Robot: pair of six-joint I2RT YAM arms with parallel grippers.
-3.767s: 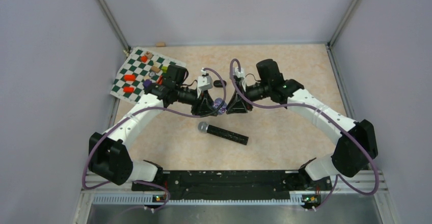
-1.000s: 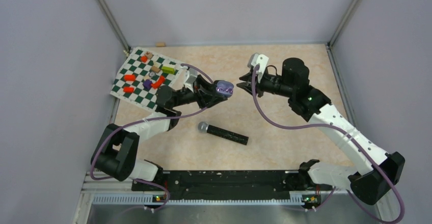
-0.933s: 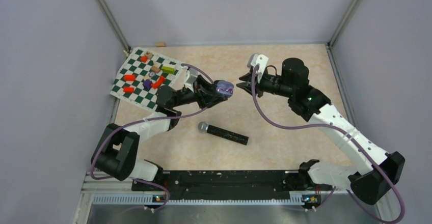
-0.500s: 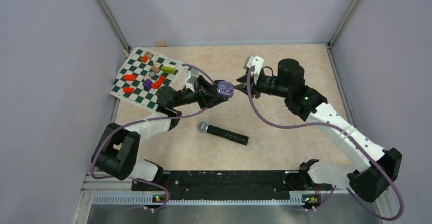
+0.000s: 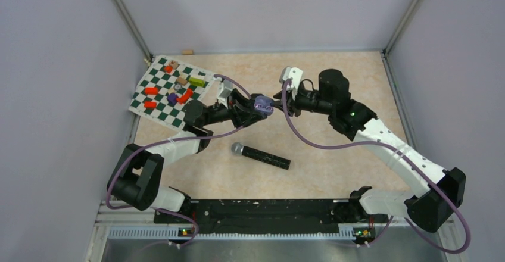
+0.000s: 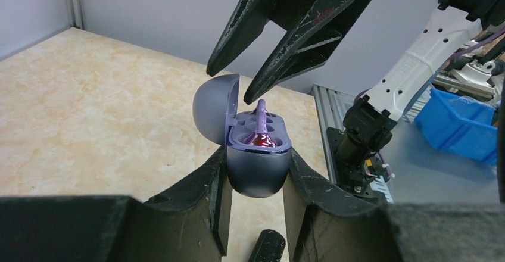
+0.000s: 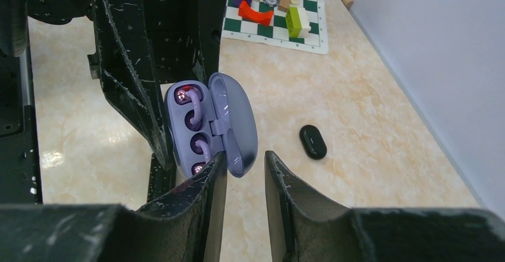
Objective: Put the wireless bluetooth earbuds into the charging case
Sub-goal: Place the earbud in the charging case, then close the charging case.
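Purple stemmed earbuds sit in the open lilac case your left claw clamps; your empty, narrowly parted right claw has closed in, likely for lid-shutting.

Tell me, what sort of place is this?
Probably a robot test cell: plain grey walls box in a table, and unrelated props lie on it, a checkered mat and a microphone.

The left gripper clamps the purple charging case upright, its lid hinged open to the left. A purple earbud sticks up from one well. Just above, the right gripper hangs with jaws parted, one fingertip near the earbud.
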